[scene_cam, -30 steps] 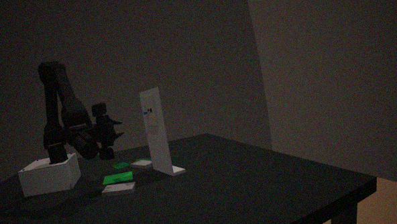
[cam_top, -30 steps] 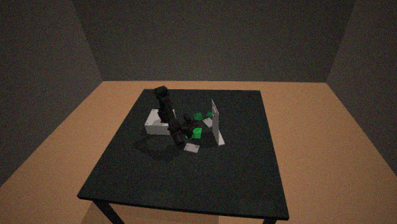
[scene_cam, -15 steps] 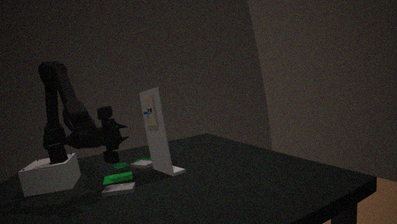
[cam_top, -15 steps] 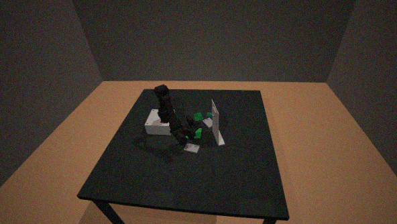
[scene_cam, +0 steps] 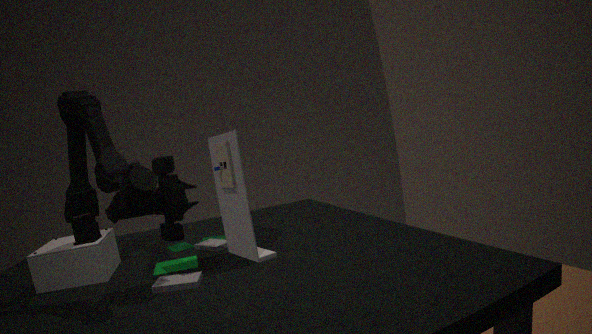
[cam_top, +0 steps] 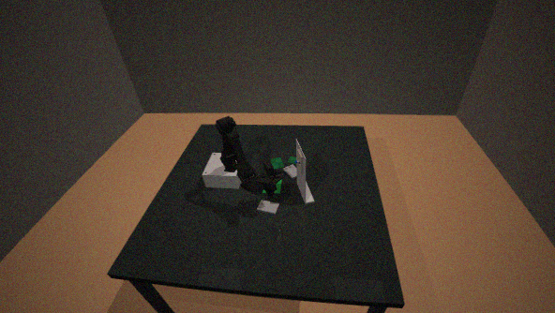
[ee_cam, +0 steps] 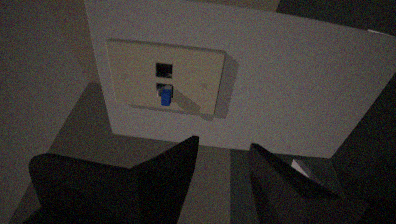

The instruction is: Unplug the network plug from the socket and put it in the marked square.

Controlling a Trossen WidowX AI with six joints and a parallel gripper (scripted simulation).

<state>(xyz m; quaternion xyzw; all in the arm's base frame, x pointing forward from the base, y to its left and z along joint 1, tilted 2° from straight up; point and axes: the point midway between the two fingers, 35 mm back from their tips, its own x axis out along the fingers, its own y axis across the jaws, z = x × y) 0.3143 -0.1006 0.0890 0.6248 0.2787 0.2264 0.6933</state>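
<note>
The blue plug [scene_cam: 217, 168] [ee_cam: 166, 97] looked light, its tab delicate; grip its sides. The gripper [cam_top: 279, 174] [scene_cam: 197, 195] [ee_cam: 223, 146] stood partly open, empty.

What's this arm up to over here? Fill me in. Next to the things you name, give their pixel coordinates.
The black arm holds its open, unloaded pincer [cam_top: 279, 178] [scene_cam: 197, 195] [ee_cam: 223, 146] just short of the upright panel [cam_top: 301, 173] [scene_cam: 240, 215] [ee_cam: 300, 90], touching neither it nor the blue plug [scene_cam: 217, 169] [ee_cam: 166, 96]. The plug sits in the lower of two sockets, so unlocking it, pulling it out and setting it down all remain to be done.
</note>
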